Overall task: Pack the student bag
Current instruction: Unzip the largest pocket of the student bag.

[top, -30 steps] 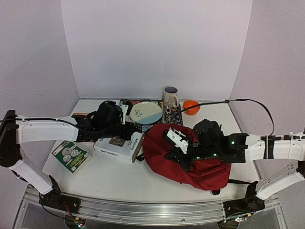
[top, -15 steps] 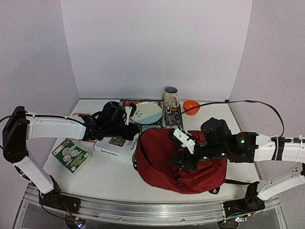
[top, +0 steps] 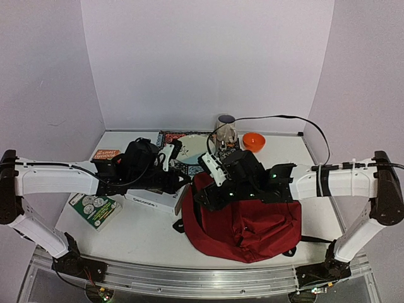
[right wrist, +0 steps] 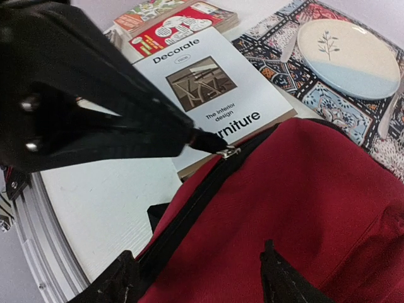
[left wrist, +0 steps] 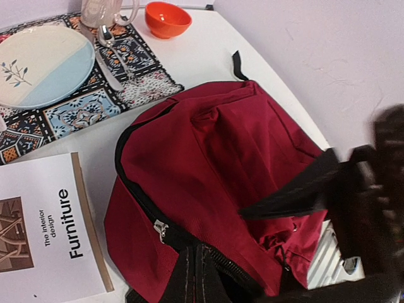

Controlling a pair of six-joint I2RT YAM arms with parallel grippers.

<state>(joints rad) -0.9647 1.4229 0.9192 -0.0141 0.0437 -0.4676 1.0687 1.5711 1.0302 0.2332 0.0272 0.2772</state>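
One student bag (top: pixel 246 221): dark red soft cloth with a black zipper, slumped flat on the white table (top: pixel 145 237), right of centre toward the near edge.

Two grippers sit at the bag's left end. The right gripper (right wrist: pixel 202 281) is spread wide over the red cloth and grips nothing. The left gripper (right wrist: pixel 211 144) is closed, pinching the small silver zipper pull (right wrist: pixel 228 151).

Left of the bag:
- One green booklet (top: pixel 95 207).
- One white rectangular book (top: pixel 154 197) titled "Furniture", just beside the bag.
- One orange-red book (top: pixel 105 153), farther back.

Behind these lies one patterned mat (left wrist: pixel 95 107) carrying one round plate (left wrist: pixel 38 66), cream and pale blue. Farthest back are one mug (top: pixel 225 126) and one glossy orange bowl (top: pixel 254 141).
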